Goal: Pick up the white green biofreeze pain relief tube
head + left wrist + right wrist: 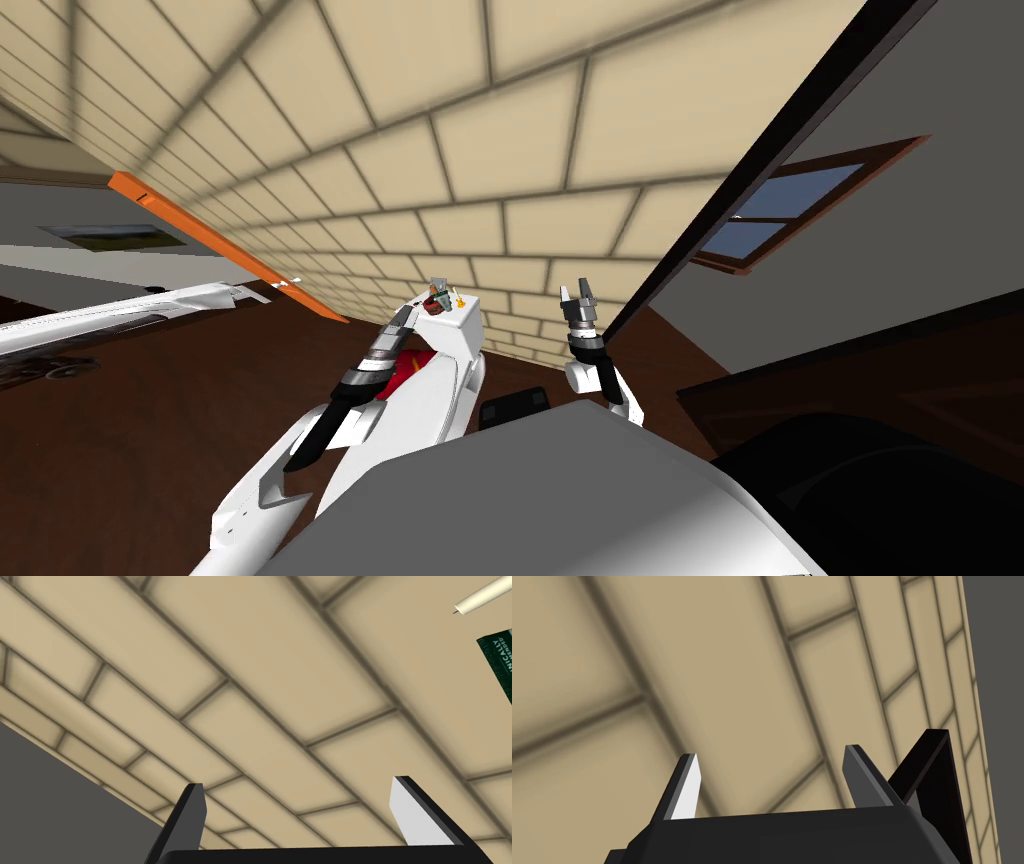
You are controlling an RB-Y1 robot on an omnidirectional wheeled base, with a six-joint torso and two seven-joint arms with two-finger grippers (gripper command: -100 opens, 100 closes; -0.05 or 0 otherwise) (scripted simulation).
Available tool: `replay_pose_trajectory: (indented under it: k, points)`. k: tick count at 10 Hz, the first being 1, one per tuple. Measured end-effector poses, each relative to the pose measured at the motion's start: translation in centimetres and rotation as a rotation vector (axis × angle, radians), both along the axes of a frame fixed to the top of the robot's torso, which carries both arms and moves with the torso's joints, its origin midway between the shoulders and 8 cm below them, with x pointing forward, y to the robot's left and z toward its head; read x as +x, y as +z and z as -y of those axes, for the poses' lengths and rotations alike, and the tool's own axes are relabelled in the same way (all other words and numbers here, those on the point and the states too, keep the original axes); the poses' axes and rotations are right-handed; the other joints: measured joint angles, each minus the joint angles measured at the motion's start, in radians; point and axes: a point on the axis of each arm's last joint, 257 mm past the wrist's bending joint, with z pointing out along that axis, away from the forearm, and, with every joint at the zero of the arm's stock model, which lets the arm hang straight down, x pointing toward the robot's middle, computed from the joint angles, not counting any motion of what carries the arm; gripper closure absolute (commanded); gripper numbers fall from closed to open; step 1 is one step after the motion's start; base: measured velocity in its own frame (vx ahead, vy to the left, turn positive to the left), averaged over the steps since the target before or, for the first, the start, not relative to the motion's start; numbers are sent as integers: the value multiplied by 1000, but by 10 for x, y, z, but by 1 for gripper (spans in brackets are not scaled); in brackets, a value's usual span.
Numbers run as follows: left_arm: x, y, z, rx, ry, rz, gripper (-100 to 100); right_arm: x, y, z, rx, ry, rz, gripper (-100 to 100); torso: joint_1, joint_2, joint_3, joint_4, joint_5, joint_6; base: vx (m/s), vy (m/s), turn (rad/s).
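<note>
Green lettered tube (501, 656), mostly off-frame.

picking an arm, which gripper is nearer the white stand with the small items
Left. The left gripper is right at the white stand's near edge; the right gripper stands apart, off to its right.

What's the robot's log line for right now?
left gripper: fingers open, empty | right gripper: fingers open, empty | green tube: beside left gripper, not picked up

the wall (520, 120) across the top of the frame was tan tile, flat and dull, with dark lines between. the floor (150, 440) at the lower left looked like dark brown wood. the white stand (464, 332) in the middle looked smooth.
</note>
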Motion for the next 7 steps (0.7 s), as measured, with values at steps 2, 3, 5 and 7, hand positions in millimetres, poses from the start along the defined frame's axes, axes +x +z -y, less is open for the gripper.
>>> replay_pose_trajectory:
  k: [2,3,5,7]
  points:
    - [10,0,-16,-46,30,-15,-100,0,0,0,0,0,0,0,-1,2,1,1,0,0,-128,-83,-17]
    - [17,-2,-27,-70,45,-23,-100,0,0,0,0,0,0,0,-1,3,1,1,0,0,-124,-117,-49]
    - [28,0,-48,-121,74,-35,-100,0,0,0,0,0,0,0,-1,0,0,0,0,0,-69,-86,-21]
    - [37,0,-64,-170,97,-46,-100,0,0,0,0,0,0,0,0,-1,-1,0,0,0,-72,-73,-20]
